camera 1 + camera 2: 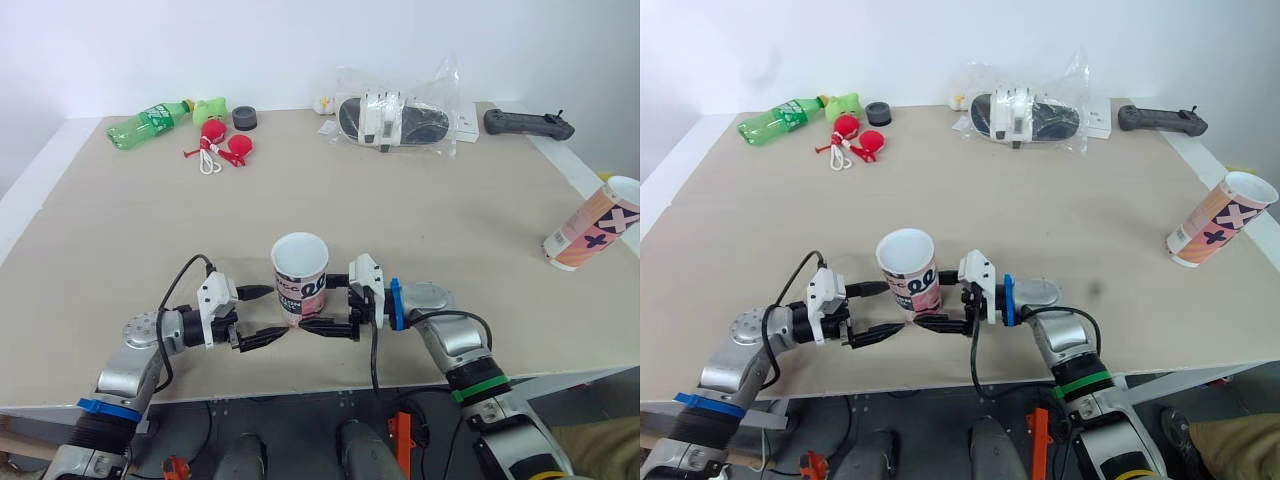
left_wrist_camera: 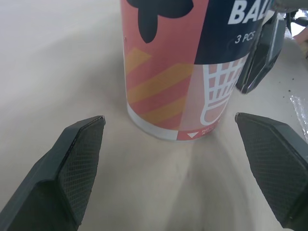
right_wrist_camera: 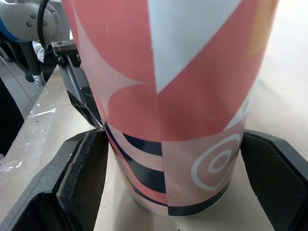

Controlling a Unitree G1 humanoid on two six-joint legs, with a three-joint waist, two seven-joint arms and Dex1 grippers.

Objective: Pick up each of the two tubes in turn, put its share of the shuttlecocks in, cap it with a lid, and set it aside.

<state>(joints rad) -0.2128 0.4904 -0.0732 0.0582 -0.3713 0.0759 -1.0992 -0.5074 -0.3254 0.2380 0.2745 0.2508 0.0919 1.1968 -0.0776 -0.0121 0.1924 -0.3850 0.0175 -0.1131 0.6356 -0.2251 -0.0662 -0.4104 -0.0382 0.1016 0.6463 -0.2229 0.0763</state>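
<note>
A pink, white and navy tube [image 1: 300, 280] stands upright with its top open, near the table's front edge. My right gripper [image 1: 315, 304] reaches in from the right. In the right wrist view its two black pads [image 3: 86, 159] press on either side of the tube [image 3: 173, 96], low down. My left gripper [image 1: 262, 316] is open just left of the tube, with its fingertips [image 2: 91, 130] a short way from the tube's base [image 2: 173, 96] and not touching it. A second tube [image 1: 592, 224] stands upright at the table's right edge, open end up.
Along the back of the table are a green bottle [image 1: 150, 122], a red toy with a white cord [image 1: 222, 143], a dark round piece [image 1: 245, 118], a clear bag holding a black and white object [image 1: 392, 120] and a black handle [image 1: 528, 123]. A wide stretch of bare tabletop [image 1: 400, 210] lies between.
</note>
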